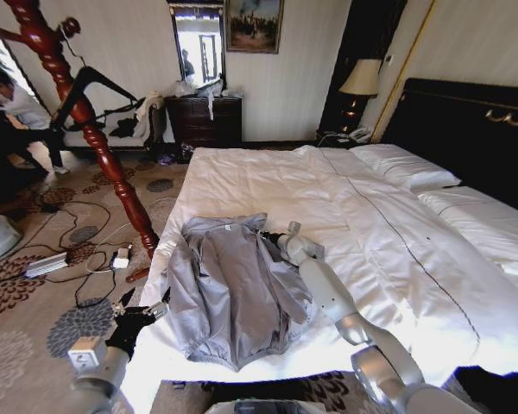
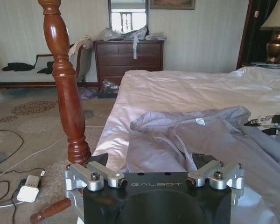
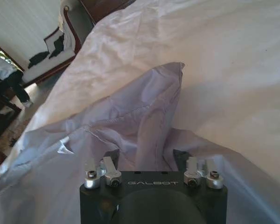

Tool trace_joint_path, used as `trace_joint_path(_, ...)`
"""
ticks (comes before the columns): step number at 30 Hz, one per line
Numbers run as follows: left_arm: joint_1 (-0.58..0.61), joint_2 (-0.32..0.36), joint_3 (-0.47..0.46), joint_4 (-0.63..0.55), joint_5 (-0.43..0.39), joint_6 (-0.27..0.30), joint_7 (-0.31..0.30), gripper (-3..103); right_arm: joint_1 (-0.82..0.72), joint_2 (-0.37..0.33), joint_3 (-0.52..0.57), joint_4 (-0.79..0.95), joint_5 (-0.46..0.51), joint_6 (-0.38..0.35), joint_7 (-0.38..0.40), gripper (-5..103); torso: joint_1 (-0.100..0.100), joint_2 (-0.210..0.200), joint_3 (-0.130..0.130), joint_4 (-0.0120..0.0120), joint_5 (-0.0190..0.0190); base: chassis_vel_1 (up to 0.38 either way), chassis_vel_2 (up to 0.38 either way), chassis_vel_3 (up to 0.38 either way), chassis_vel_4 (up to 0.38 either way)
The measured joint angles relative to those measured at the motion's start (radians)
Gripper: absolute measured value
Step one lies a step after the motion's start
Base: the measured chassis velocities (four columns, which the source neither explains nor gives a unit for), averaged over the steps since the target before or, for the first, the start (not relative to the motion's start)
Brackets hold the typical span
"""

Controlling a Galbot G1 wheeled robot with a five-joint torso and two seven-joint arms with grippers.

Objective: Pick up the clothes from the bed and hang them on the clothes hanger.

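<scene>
Your grey-blue jacket (image 1: 233, 289) lay spread flat near the foot edge of the bed (image 1: 397, 259), toward its left corner. Your right gripper (image 3: 146, 158) sat at the jacket's collar, jaws released on either side of a raised fold. Your left gripper (image 2: 151, 165) hovered open beside the bed's left edge, near the wooden coat stand (image 1: 86, 121) carrying the black hanger (image 1: 95, 86).

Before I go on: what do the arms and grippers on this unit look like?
Both arms are smooth silver-grey rounded segments; the right arm shows bulbous joints. Each gripper, left gripper and right gripper, has a black block body lettered GALBOT, silver bolted linkages and dark fingertips.
</scene>
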Motion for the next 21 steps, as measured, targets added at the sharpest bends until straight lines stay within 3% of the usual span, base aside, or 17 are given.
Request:
trace_joint_path(2, 0.001, 0.0, -0.001, 0.0, 0.0, 0.0, 0.0, 100, 0.0, 0.0, -0.002, -0.003, -0.002, 0.0, 0.0, 66, 0.0, 0.0, 0.0, 0.0, 0.0, 0.0, 0.0, 0.0, 0.0)
trace_joint_path(3, 0.001, 0.001, -0.003, 0.0, 0.001, 0.0, 0.0, 100, 0.001, -0.002, -0.005, -0.007, -0.003, 0.0, -0.001, 75, 0.0, 0.0, 0.0, -0.0001, 0.0001, 0.0, 0.0, 0.0, 0.0)
trace_joint_path(4, 0.001, 0.001, -0.003, -0.001, 0.001, 0.0, 0.0, 100, 0.0, -0.004, -0.007, -0.007, -0.002, 0.0, -0.003, 74, 0.0, 0.0, 0.0, -0.0002, 0.0, 0.0, 0.0, 0.0, 0.0)
trace_joint_path(9, 0.0, 0.0, 0.001, -0.001, 0.0, 0.0, 0.0, 100, -0.007, -0.01, -0.014, -0.005, 0.007, -0.007, -0.009, 53, 0.0, 0.0, 0.0, -0.0003, 0.0, 0.0, 0.0, 0.0, 0.0)
trace_joint_path(11, 0.0, -0.001, 0.001, -0.001, 0.0, 0.0, 0.0, 100, -0.008, -0.01, -0.015, -0.004, 0.009, -0.007, -0.01, 53, 0.0, 0.0, 0.0, -0.0002, 0.0, 0.0, 0.0, 0.0, 0.0)
trace_joint_path(15, 0.001, -0.004, 0.0, -0.005, 0.001, -0.001, 0.0, 100, -0.01, -0.008, -0.022, -0.005, 0.012, -0.007, -0.011, 32, 0.0, 0.0, 0.0, -0.0001, 0.0, 0.0, 0.0, 0.0, 0.0)
trace_joint_path(17, 0.001, -0.004, -0.001, -0.005, 0.001, -0.001, 0.0, 100, -0.01, -0.008, -0.024, -0.006, 0.012, -0.007, -0.011, 32, 0.0, 0.0, 0.0, -0.0001, 0.0, 0.0, 0.0, 0.0, 0.0)
trace_joint_path(18, 0.002, -0.005, -0.002, -0.005, 0.002, -0.002, 0.0, 100, -0.01, -0.007, -0.025, -0.006, 0.013, -0.007, -0.011, 20, 0.0, 0.0, 0.0, -0.0001, 0.0, 0.0, 0.0, 0.0, 0.0)
trace_joint_path(21, 0.003, -0.006, -0.003, -0.006, 0.002, -0.002, 0.0, 100, -0.01, -0.007, -0.027, -0.005, 0.013, -0.007, -0.01, 15, 0.0, 0.0, 0.0, -0.0001, 0.0, 0.0, 0.0, 0.0, 0.0)
